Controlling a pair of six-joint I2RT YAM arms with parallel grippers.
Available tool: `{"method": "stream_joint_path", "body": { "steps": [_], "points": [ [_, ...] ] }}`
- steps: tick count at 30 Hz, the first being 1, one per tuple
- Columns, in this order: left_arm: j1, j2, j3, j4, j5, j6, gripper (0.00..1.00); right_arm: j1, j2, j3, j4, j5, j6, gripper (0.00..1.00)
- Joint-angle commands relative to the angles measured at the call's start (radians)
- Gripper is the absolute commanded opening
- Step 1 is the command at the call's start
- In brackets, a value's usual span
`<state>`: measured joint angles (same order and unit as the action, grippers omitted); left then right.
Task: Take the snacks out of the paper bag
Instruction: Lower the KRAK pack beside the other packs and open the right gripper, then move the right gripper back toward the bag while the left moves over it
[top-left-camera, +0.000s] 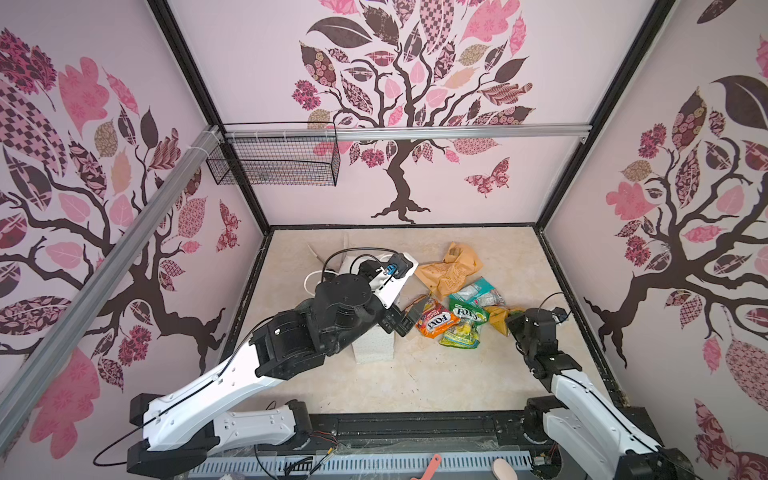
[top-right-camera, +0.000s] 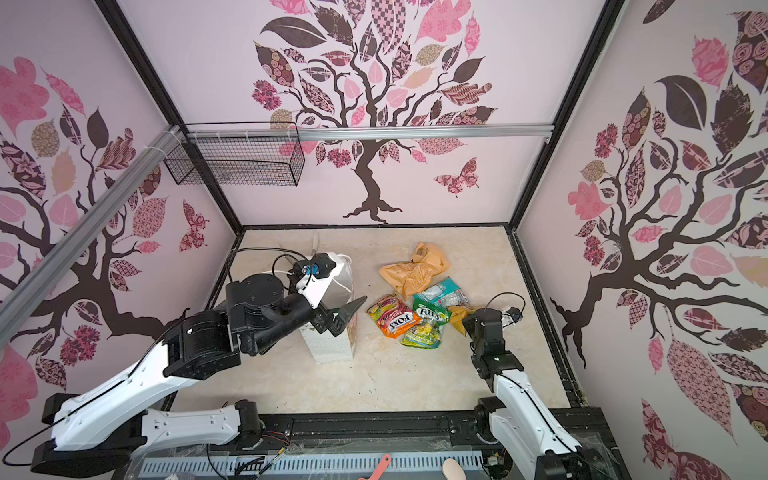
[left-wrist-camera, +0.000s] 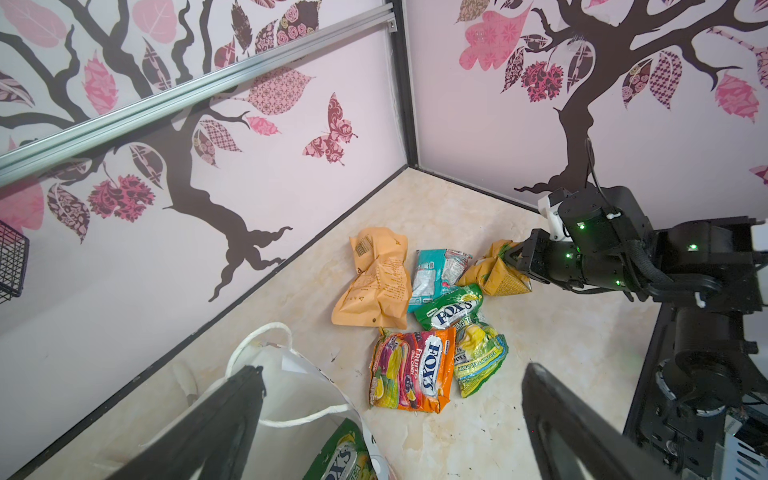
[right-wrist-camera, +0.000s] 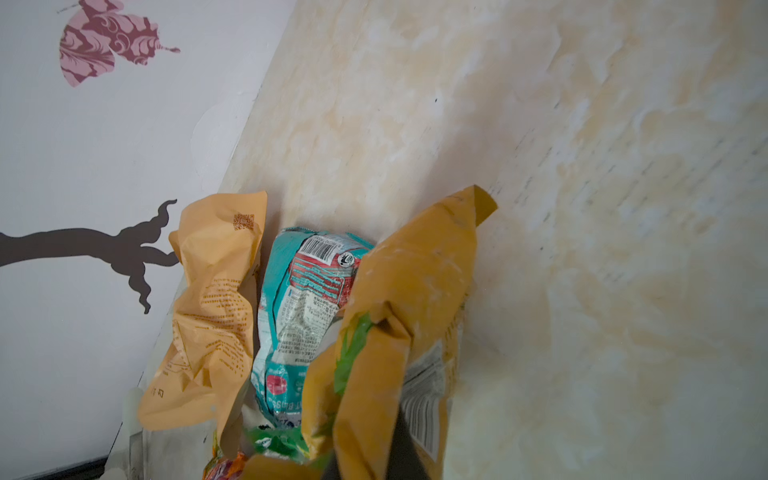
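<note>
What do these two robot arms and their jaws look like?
Both the left arm and the right arm have smooth white shell links joined by chunky black round joints. A thin black cable runs along each. The left arm's jaws are black tapered wedges. Small green lights glow on the right arm's black wrist.

This is a robot test booth, a staged lab cell rather than a lived-in room. Walls (top-left-camera: 457, 187) papered with pink tree-and-leaf prints box in a small marble-look tabletop (top-left-camera: 415, 382), joined by black frame posts (top-left-camera: 183, 62). A bare aluminium rail (top-left-camera: 415, 132) crosses the far wall, with a wire basket (top-left-camera: 274, 162) hanging at its left end. A white-and-black left arm (top-left-camera: 208, 386) and right arm (top-left-camera: 582, 395) stand on a black base (top-left-camera: 415, 428) along the near edge, beside a slotted cable duct (top-left-camera: 374, 463).
</note>
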<state>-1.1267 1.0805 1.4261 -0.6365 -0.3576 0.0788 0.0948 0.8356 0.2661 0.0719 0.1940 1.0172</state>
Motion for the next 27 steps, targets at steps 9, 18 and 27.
{"method": "stream_joint_path", "body": {
  "steps": [9, 18, 27],
  "points": [
    [-0.005, 0.007, -0.014, 0.020, -0.010, 0.001, 0.99, -0.002, 0.128, -0.016, 0.141, -0.214, -0.026, 0.10],
    [-0.005, 0.018, -0.014, 0.031, -0.009, -0.002, 0.99, -0.001, 0.109, -0.072, 0.113, -0.309, -0.052, 0.32],
    [-0.005, 0.017, -0.007, 0.026, -0.015, -0.012, 0.99, -0.001, -0.085, -0.068, -0.051, -0.262, -0.060, 0.74]
  ]
}}
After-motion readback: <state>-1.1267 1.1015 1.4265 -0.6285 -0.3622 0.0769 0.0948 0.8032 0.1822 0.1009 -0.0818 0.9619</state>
